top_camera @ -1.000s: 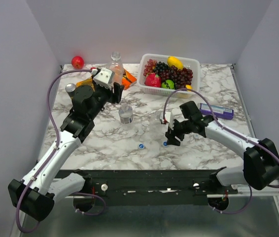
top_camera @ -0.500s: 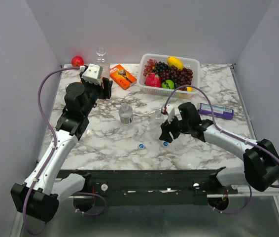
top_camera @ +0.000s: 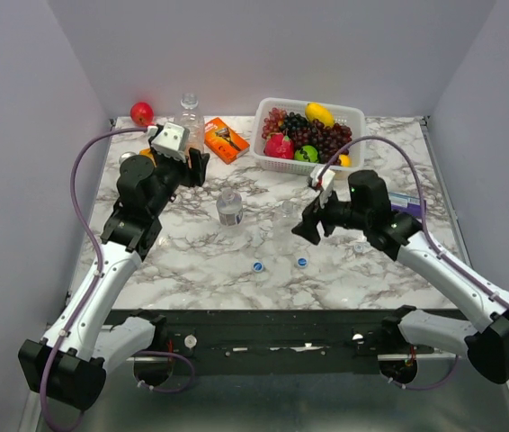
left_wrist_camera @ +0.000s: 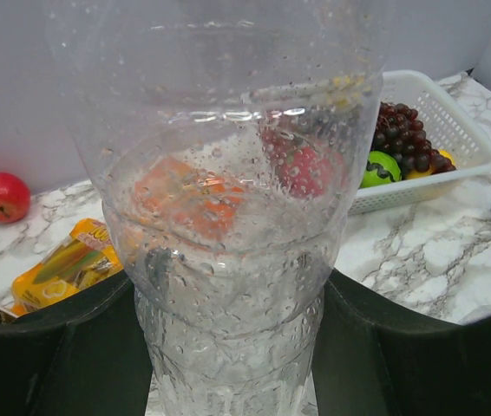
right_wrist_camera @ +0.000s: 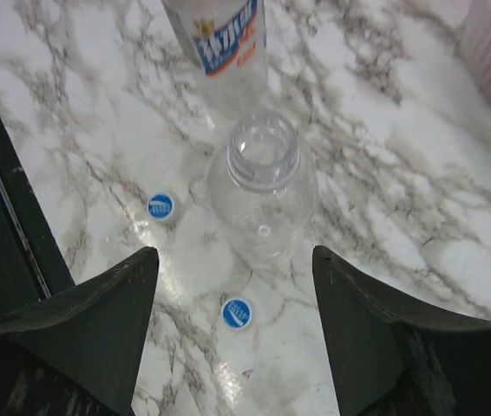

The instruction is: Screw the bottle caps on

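My left gripper (top_camera: 195,155) is shut on a clear wet bottle (top_camera: 190,117) at the back left. In the left wrist view the bottle (left_wrist_camera: 228,217) fills the gap between the fingers (left_wrist_camera: 55,347). My right gripper (top_camera: 307,225) is open and empty, hovering over an uncapped clear bottle (top_camera: 289,211) that stands mid-table. In the right wrist view this bottle (right_wrist_camera: 263,173) stands just beyond my open gripper (right_wrist_camera: 232,253). Two blue caps (right_wrist_camera: 160,206) (right_wrist_camera: 237,313) lie on the marble, also seen from above (top_camera: 257,266) (top_camera: 301,262). A labelled bottle (top_camera: 229,207) stands at centre.
A white basket (top_camera: 355,115) of fruit sits at the back. An orange box (top_camera: 224,139) lies beside it, a red fruit (top_camera: 142,112) in the back left corner. A can (top_camera: 129,160) and yellow packet (left_wrist_camera: 68,264) are behind my left arm. A purple box (top_camera: 409,203) lies at right.
My left gripper has carried its bottle left, off the orange box, toward the back left corner. My right gripper has risen from beside the blue cap and now hovers by the uncapped bottle.
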